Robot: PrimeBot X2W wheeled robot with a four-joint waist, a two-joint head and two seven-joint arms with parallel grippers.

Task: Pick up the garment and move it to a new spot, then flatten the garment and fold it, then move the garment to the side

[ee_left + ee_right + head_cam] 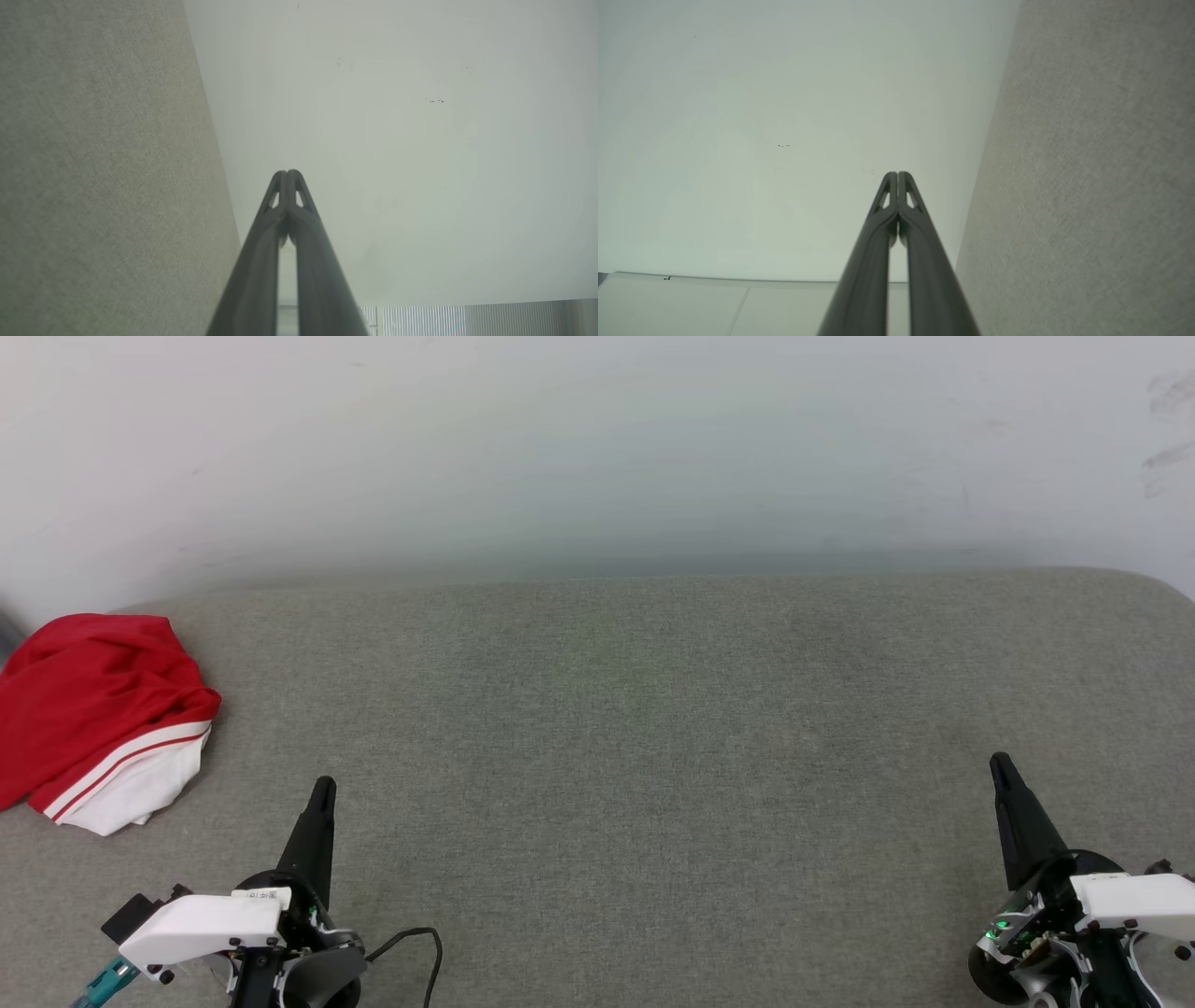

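Observation:
The garment (89,709), bright red with a white sleeve and red-and-white striped seam, lies bunched in a heap at the far left of the grey fabric surface (616,737). My left gripper (322,789) sits at the lower left, a little right of and nearer than the heap, apart from it. Its fingers (287,179) are pressed together with nothing between them. At the lower right my right gripper (999,765) is also shut and empty, its fingertips (896,179) touching. Any print on the garment is hidden in the folds.
A pale wall (597,448) rises behind the grey surface. A black cable (420,943) loops beside the left wrist. The surface's rounded far right corner (1148,583) shows in the head view.

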